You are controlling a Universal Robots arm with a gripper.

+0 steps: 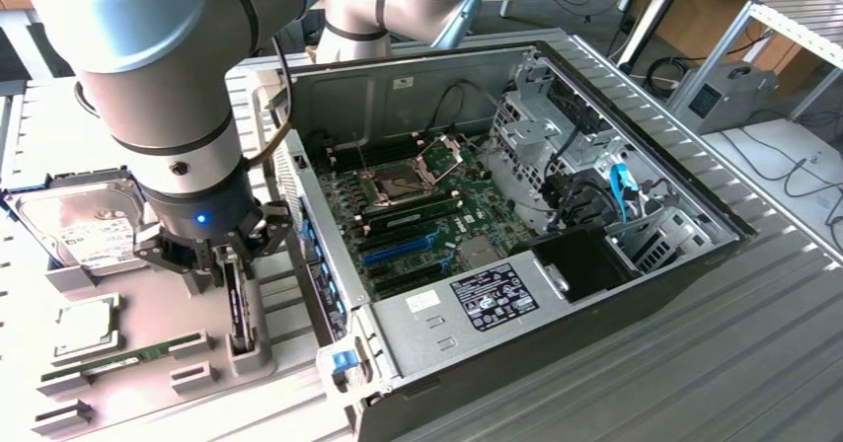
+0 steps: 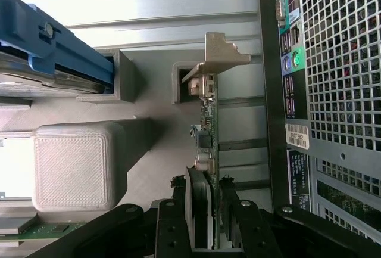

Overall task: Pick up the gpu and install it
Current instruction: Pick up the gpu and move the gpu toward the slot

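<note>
thin green gpu card (image 2: 211, 121): we see a silver end
grey metal computer case (image 2: 345, 61): we see small square holes

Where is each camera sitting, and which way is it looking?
Exterior view: sits high up, off the arm, looking down into the open computer case; the arm and gripper show at the exterior view's left.
Wrist view: rides on the wrist, looking along the gripper at the gpu, which stands on edge in a grey holder.
Shared: the gripper, the gpu and the computer case.
</note>
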